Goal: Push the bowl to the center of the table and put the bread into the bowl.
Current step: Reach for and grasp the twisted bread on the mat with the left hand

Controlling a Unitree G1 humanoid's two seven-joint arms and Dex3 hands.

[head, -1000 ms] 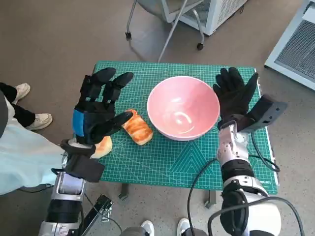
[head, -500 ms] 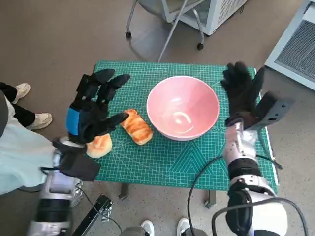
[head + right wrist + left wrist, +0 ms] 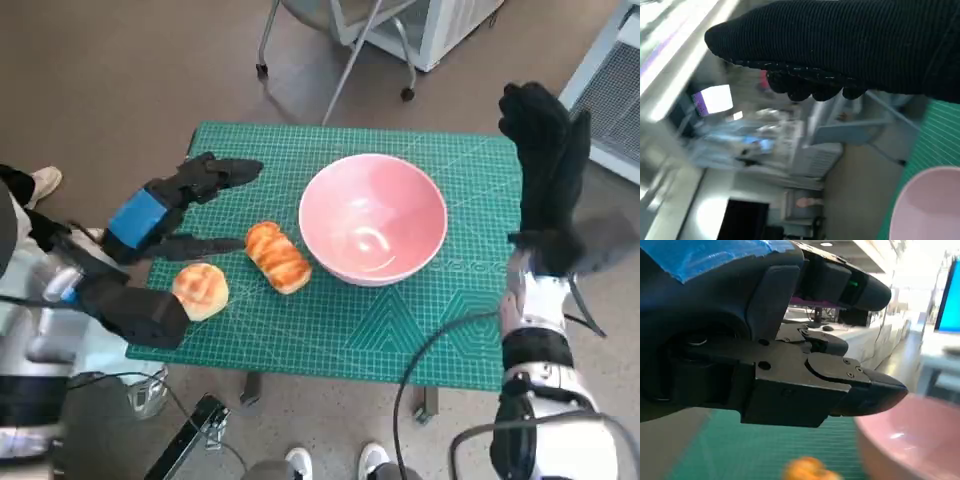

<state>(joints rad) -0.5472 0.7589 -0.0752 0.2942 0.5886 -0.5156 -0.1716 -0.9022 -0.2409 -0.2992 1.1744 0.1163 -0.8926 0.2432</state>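
The pink bowl (image 3: 372,218) sits near the frame's center on the green mat (image 3: 400,320). 2 bread rolls (image 3: 277,256) lie left of it, likely soft and light; grasp 1 across its middle. The left hand (image 3: 160,215) hovers empty, fingers spread; the right hand (image 3: 545,170), at right, holds nothing, fingers extended.

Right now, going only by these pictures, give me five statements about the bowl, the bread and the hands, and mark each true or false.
1. The pink bowl is empty. True.
2. The left hand holds a bread piece. False: it holds nothing, and its fingers are spread.
3. The long bread roll lies on the green cutting mat beside the bowl. True.
4. The round bun sits inside the bowl. False: it lies on the mat near the left forearm.
5. The right hand presses the bowl's rim. False: it is raised at the table's right edge, apart from the bowl.
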